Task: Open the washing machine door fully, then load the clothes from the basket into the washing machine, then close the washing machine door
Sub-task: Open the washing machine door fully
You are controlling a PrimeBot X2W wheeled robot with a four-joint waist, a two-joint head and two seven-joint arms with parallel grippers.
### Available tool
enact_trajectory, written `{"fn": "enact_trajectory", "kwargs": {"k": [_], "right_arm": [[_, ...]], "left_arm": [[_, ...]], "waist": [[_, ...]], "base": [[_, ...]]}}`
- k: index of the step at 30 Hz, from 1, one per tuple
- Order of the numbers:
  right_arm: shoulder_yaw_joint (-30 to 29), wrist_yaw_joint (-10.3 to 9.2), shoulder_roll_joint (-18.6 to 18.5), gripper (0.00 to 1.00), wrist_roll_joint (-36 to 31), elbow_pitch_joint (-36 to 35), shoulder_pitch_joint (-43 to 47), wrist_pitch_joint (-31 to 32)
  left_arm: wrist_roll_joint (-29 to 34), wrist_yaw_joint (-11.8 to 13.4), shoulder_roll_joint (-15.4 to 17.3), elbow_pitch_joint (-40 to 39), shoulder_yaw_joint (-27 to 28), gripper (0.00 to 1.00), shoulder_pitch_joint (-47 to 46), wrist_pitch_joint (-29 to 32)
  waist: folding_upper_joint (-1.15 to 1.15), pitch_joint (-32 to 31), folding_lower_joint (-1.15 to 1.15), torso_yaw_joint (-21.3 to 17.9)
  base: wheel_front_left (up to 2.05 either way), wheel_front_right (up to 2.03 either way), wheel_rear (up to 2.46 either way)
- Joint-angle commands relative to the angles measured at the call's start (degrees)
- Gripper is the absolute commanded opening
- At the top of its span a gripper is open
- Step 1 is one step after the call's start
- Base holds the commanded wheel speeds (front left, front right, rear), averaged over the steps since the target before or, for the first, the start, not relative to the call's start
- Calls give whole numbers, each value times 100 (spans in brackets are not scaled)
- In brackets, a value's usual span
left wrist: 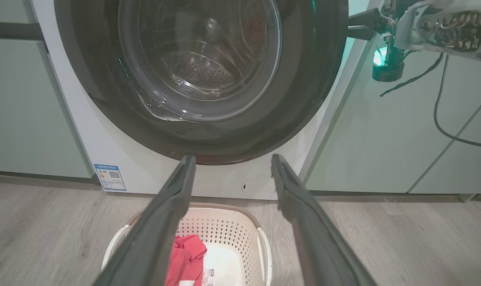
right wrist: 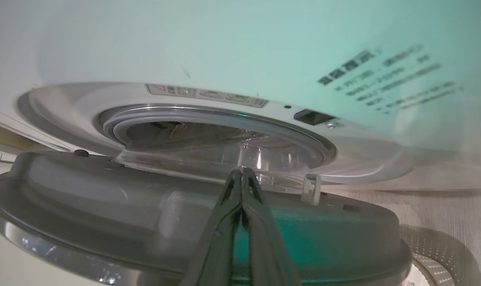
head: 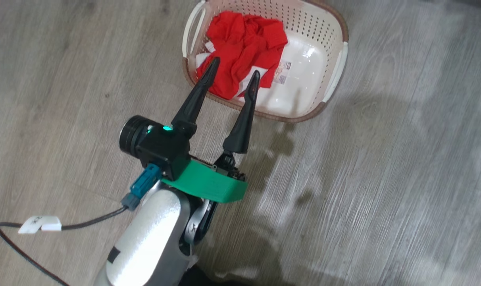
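Hovering above basket: left arm, jaws spread wide, empty | right jaws shut beside washing machine door

We log: even indoor light; soft shadows on the floor; glare on the washing machine door; teal cast, blurred print on the washing machine.

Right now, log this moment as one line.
door: ajar | right end effector: shut, at door | left end effector: open, above basket | clothes: in basket
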Motion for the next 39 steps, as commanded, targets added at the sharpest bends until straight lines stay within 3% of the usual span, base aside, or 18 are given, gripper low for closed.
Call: {"fn": "enact_trajectory", "kwargs": {"k": [1, 14, 26, 32, 39], "right_arm": [[35, 5, 219, 0, 63, -143, -64, 149], [-68, 5, 326, 0, 261, -316, 864, 641], [-26, 5, 734, 0, 811, -865, 2350, 1065], [175, 5, 786, 0, 1217, -966, 2852, 1260], [982, 5, 790, 0, 2134, -794, 3322, 1205]], "left_arm": [[63, 29, 70, -220, 177, 100, 73, -54], [108, 31, 70, -144, 253, 100, 337, -54], [163, 35, 70, -44, 432, 100, 733, -54], [178, 9, 70, 14, 493, 100, 887, -54], [167, 19, 70, 86, 546, 100, 1072, -54]], "waist": [[0, -80, 0, 18], [0, -629, 0, 124], [0, -1408, 0, 141], [0, -1714, 0, 223], [0, -2035, 0, 374]], "base": [[0, 0, 0], [0, 0, 0], [0, 0, 0], [0, 0, 0], [0, 0, 0]]}}
